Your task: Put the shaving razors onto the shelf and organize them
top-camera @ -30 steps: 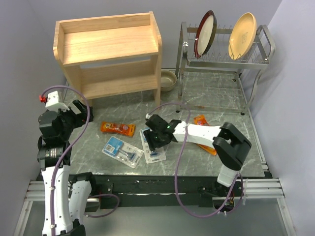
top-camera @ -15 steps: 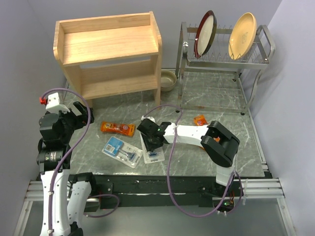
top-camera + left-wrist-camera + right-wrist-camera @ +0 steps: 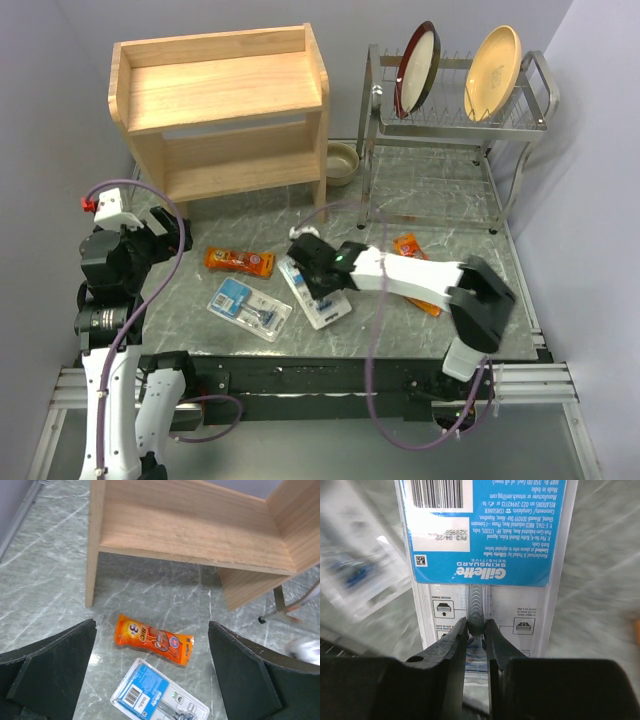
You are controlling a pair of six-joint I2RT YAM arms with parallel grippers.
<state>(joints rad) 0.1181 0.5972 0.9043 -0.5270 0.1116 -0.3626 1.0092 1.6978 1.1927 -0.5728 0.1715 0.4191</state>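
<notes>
My right gripper [image 3: 318,274] [image 3: 476,625] is shut on a clear blister pack of shaving razors [image 3: 324,303] [image 3: 485,540], its fingers pinching the raised razor handle below the blue card. A second blister pack [image 3: 250,308] [image 3: 150,690] lies flat to the left, and an orange pack [image 3: 240,262] [image 3: 135,632] lies behind it. Another orange pack [image 3: 408,245] shows beside the right arm, partly hidden by it. The wooden shelf [image 3: 230,95] [image 3: 190,525] stands at the back left with both tiers bare. My left gripper [image 3: 163,233] [image 3: 151,626] hangs open to the left of the orange pack, holding nothing.
A metal wire dish rack [image 3: 450,130] with two upright plates stands at the back right. A small bowl [image 3: 342,162] sits between the rack and the shelf. Walls close in on both sides.
The right gripper's jaws have closed on the blister pack, and the pack has shifted and turned slightly on the table. The right arm's elbow swung rightward. The left arm has stayed put.
</notes>
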